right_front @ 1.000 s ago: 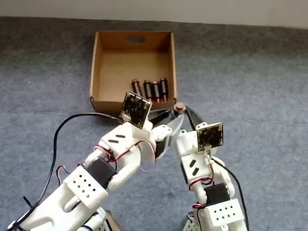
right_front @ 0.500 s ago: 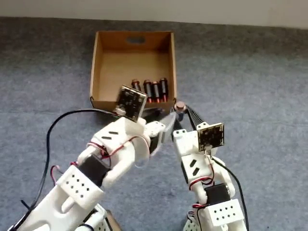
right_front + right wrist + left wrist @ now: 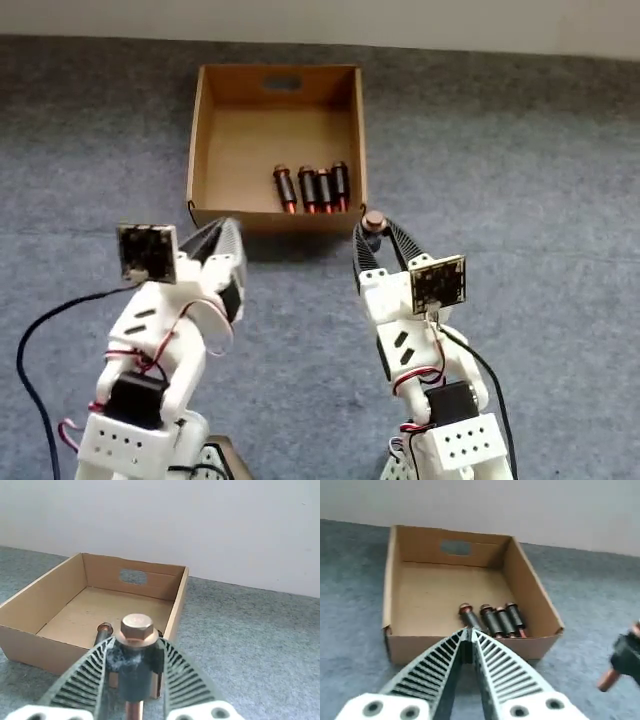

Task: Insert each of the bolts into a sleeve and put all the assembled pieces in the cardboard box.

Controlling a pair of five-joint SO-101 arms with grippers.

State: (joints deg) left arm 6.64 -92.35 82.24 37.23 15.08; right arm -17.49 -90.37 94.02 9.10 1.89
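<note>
Just outside the near right corner of the open-topped brown cardboard box, the right gripper pinches the assembled piece between its black ribbed fingers. The piece stands roughly upright: a copper-coloured hexagonal bolt head on top, a short black cylindrical sleeve gripped below it, and the copper end of the shaft poking out underneath. From the left wrist the same piece hangs to the side of the box, apart from its near wall.

The left gripper sits near the left part of the box's near wall, not touching it, its fingers pressed together tip to tip.

Grey carpet covers the table; a stretch of it lies between the two grippers, and a wide band runs along the right of the box. The box's four walls stand straight, with an oval hand slot cut in the far one.

Inside, four more sleeved bolts lie side by side against the near wall, toward the right corner, the rightmost near the right wall. Each is a black sleeve with copper showing at both ends. Brown box floor shows to their left and on toward the far wall.
</note>
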